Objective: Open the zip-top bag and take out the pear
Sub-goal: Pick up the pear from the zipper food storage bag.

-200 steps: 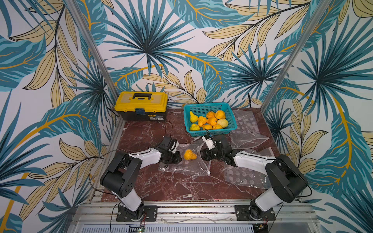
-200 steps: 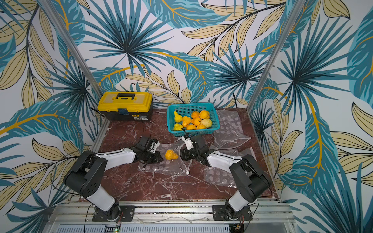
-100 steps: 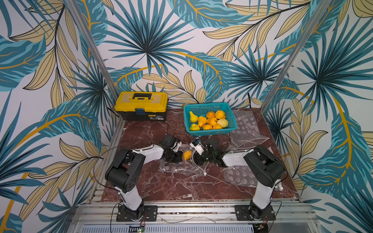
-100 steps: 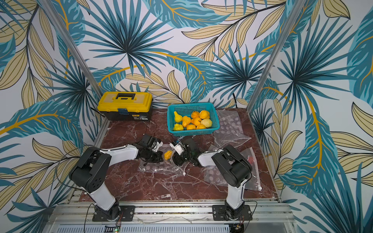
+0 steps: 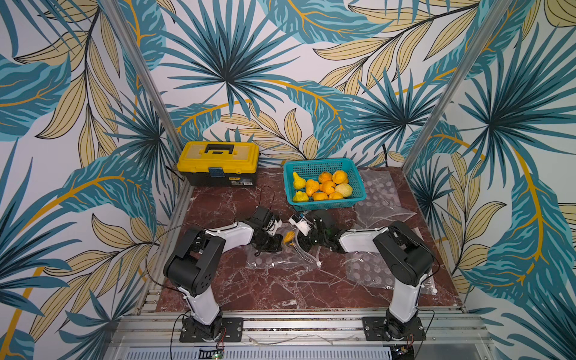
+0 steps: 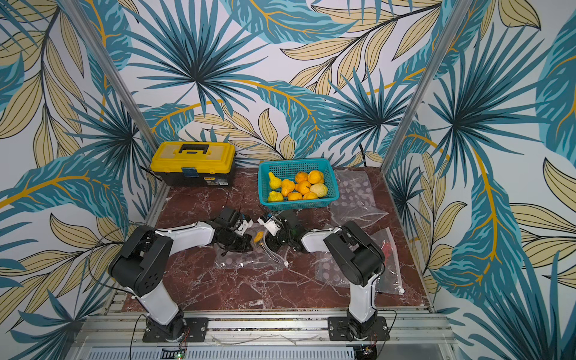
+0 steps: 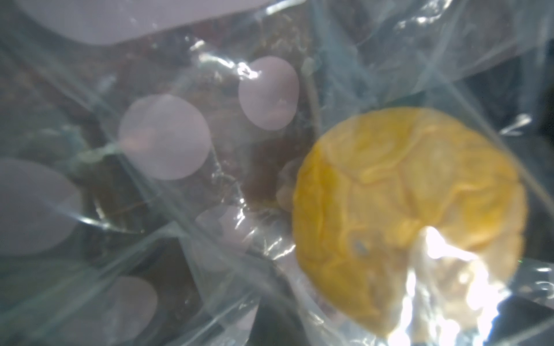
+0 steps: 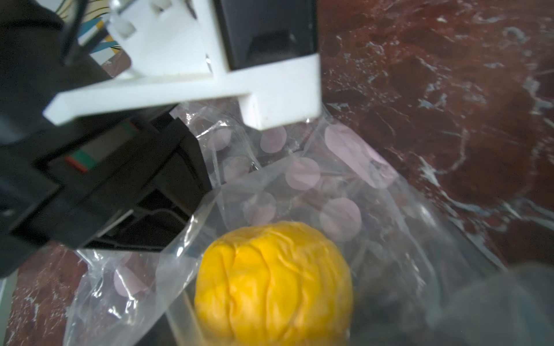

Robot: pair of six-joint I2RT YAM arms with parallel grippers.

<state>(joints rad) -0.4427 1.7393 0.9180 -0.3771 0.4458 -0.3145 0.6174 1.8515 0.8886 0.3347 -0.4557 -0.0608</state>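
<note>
The yellow pear sits inside the clear, white-dotted zip-top bag in the middle of the marble table, between the two grippers. My left gripper is shut on the bag's film just left of the pear. From the left wrist, the pear shows through crumpled plastic. My right gripper reaches in from the right at the bag's mouth. From the right wrist, the pear fills the spot where its jaws stand, with bag film around it. The right fingers themselves are blurred.
A teal basket of yellow and orange fruit stands behind the grippers, with a yellow toolbox to its left. Other dotted bags lie at the back right and the front right under the right arm.
My right gripper has moved left up to the pear, and its arm has folded inward. The left gripper has closed on the bag. The pear has shifted slightly.
</note>
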